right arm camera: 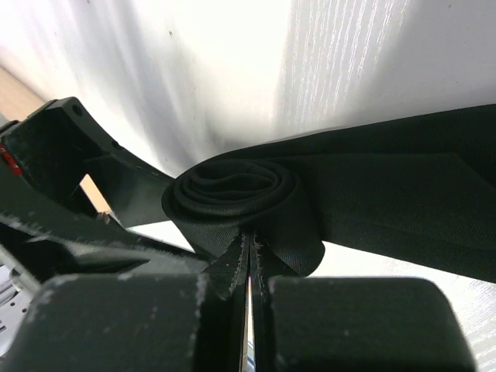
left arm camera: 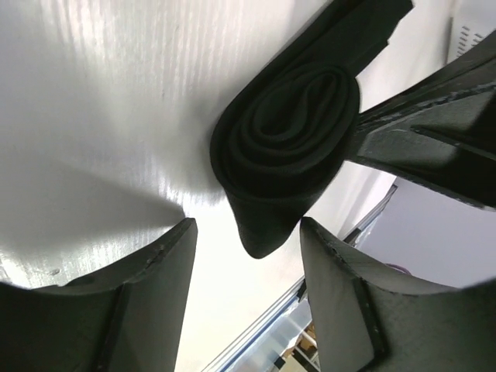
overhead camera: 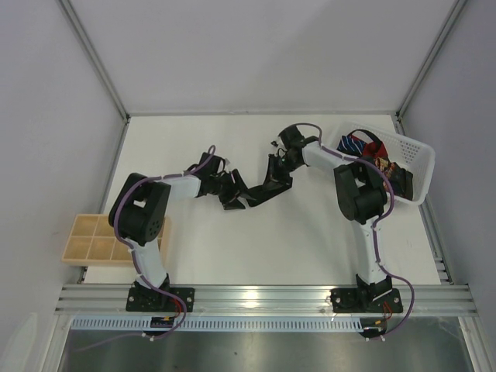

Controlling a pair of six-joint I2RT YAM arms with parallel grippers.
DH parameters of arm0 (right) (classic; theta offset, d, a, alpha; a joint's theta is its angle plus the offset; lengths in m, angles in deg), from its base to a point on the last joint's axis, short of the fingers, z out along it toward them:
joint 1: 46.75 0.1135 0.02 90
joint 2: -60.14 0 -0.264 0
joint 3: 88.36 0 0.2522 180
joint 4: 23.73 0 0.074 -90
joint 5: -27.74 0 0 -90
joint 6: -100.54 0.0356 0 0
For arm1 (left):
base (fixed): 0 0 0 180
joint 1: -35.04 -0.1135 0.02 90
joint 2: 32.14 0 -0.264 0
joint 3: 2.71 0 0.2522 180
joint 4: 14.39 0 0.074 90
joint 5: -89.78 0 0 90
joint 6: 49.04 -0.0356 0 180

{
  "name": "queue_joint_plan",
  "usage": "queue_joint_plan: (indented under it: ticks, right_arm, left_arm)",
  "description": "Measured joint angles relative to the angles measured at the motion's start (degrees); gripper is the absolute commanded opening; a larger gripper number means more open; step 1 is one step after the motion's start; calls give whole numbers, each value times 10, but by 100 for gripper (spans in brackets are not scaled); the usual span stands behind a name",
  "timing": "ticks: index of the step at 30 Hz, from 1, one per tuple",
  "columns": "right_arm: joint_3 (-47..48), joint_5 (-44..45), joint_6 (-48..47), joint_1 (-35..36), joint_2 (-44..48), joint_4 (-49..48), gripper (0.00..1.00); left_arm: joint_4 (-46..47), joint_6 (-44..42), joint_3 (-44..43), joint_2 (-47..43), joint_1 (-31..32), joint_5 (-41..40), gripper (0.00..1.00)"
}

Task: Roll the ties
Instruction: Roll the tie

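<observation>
Ideally, while the half-rolled black tie (right arm camera: pixel 232 190), lying on the bench (overhead camera: pixel 194 263), is pinched by the clenched right tool (right arm camera: pixel 249 260), the released left tool (left arm camera: pixel 246 236) should be closed squarely across the coil so nothing is unwound.

I'm looking down on a white tabletop (overhead camera: pixel 310 248) sitting inside a booth of plain, pale grey walls: one is closing off the back (overhead camera: pixel 256 46), and one is rising on each side. Slim aluminium posts (overhead camera: pixel 93 58) are slanting up the two far corners, and a ribbed aluminium rail (overhead camera: pixel 263 298) is running along the near edge. Below it I'm seeing a dull brushed-metal surface (overhead camera: pixel 256 349). A wooden compartment tray (overhead camera: pixel 97 240) is sitting at the table's left edge. Through the wrist cameras, soft light is glaring in pale streaks off the tabletop.
</observation>
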Motion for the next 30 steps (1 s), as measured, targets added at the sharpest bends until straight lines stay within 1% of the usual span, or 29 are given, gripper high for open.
queue_joint_plan:
  ticks: [3,10,14,21,30]
  right_arm:
    - [10,4,-3,-2,-4,6,0]
    - [29,7,-11,-18,-14,14,0]
    - [30,6,-13,-29,-17,17,0]
    - [30,7,-13,-38,-17,18,0]
    - [30,7,-13,-46,-21,15,0]
  left_arm:
    - [17,1,0,-2,0,3,67]
    - [59,13,0,-2,0,24,67]
    - [63,21,-16,5,0,32,67]
    - [64,28,-79,36,3,36,67]
    - [63,43,-92,54,14,36,68]
